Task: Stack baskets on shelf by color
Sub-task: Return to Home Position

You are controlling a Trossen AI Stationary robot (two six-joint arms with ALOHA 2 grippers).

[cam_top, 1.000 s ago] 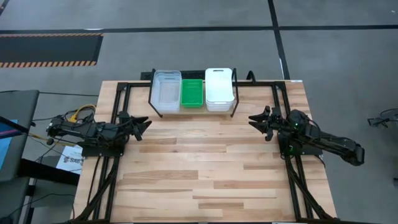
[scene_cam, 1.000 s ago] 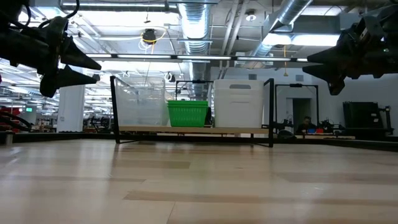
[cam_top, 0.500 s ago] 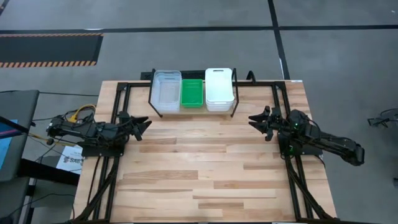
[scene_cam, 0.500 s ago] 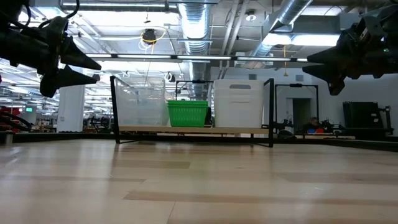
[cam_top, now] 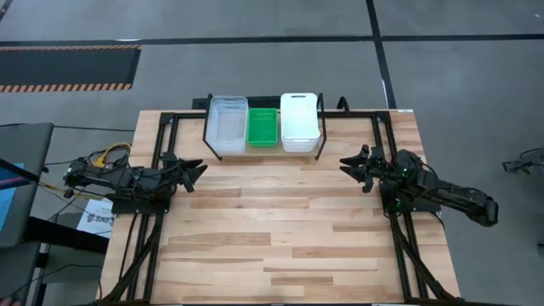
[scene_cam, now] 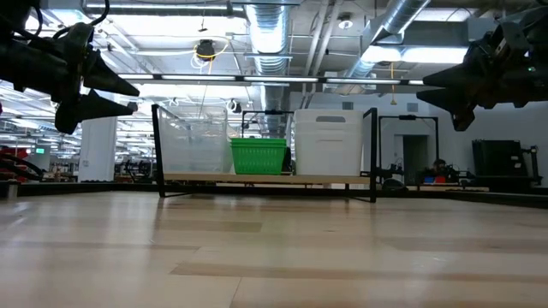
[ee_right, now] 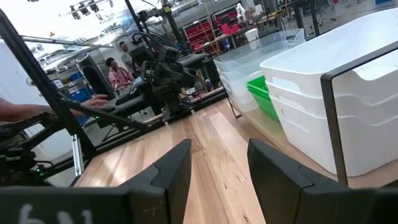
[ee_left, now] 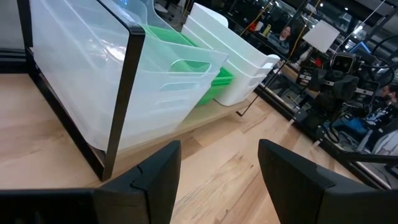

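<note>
Shelf (scene_cam: 373, 154) holds clear baskets (cam_top: 228, 126), green baskets (cam_top: 262, 127), white baskets (cam_top: 299, 121). Left hand (cam_top: 197, 168) and right hand (cam_top: 346, 165): fingers apart, empty, over desk (cam_top: 272, 229) sides.

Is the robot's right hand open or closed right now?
Open. The right hand has its two fingers well apart, with nothing held between them.

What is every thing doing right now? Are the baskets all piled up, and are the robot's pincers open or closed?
Clear baskets: stacked, shelf's left end.
Green baskets: stacked, shelf's middle, the lowest pile.
White baskets: stacked, shelf's right end.
Shelf: upright, holding all three piles.
Left pincer: open, empty, above the table's left side.
Right pincer: open, empty, above the table's right side.
</note>
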